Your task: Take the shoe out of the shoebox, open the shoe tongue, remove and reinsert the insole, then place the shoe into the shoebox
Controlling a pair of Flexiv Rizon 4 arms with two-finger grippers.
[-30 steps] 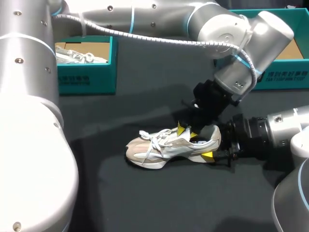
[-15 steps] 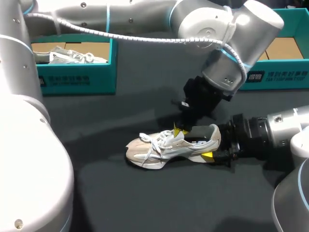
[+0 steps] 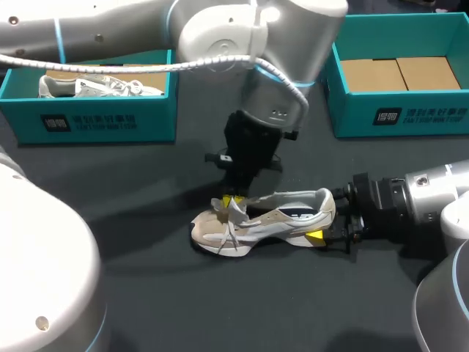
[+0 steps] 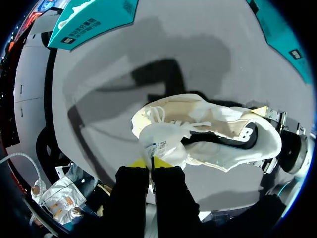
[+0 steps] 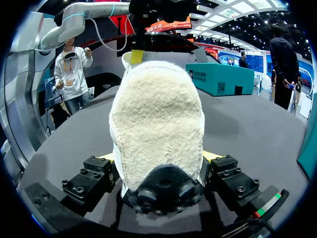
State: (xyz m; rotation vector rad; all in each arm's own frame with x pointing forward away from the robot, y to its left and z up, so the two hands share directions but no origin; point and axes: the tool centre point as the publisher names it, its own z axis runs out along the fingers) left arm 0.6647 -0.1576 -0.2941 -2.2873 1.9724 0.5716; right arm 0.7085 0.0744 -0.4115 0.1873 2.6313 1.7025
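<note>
Cream-and-white mesh sneaker [image 3: 260, 220] lies on the dark worktop [image 3: 293, 308], heel clenched in my right tool [image 5: 158, 161], long axis straight ahead of it. My left tool [image 4: 152, 163] pinches its white tongue [image 4: 163, 144].

You've got a dark bench [image 3: 161, 293] with three things on it: a white-beige shoe [image 3: 256, 224] on its sole mid-bench, the left shoebox [image 3: 95, 121] and the right shoebox [image 3: 410, 110] at the far edge, well apart.
</note>
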